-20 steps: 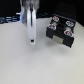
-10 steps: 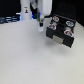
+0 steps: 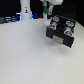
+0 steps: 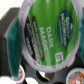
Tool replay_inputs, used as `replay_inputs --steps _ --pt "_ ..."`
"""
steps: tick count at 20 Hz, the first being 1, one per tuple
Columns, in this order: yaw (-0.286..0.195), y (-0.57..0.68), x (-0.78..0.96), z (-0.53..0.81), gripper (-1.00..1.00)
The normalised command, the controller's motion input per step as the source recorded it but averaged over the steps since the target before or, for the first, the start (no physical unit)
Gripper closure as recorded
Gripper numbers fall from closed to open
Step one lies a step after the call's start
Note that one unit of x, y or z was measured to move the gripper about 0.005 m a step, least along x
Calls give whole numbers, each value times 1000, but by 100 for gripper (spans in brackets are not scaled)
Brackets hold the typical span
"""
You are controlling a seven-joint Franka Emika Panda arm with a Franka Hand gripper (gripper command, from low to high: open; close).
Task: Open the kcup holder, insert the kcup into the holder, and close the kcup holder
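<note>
Pale bench (image 3: 25, 60), dark backdrop: black box-shaped kcup holder (image 3: 61, 32), drawer out and round slots showing; gripper (image 3: 49, 19) just beside its rear corner, jaws closed on small white green-lidded kcup (image 4: 46, 31), carried lid-up, presumably for lowering into a slot.

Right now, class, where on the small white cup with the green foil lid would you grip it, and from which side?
Take the small white cup with the green foil lid by its round side wall, just under the lid's white rim, squeezing across its width. Come from the lid end: the flat lid faces the wrist camera squarely, and the jutting rim should probably stop the cup slipping.
</note>
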Motion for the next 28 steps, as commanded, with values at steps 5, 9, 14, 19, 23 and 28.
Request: replay_inputs --steps 5,9,14,19,23,28 --pt "23 646 110 219 100" --pt "36 625 97 107 100" --pt "45 615 28 5 100" --pt "33 581 94 5 100" --pt "4 65 135 54 100" --pt "-16 117 545 447 100"
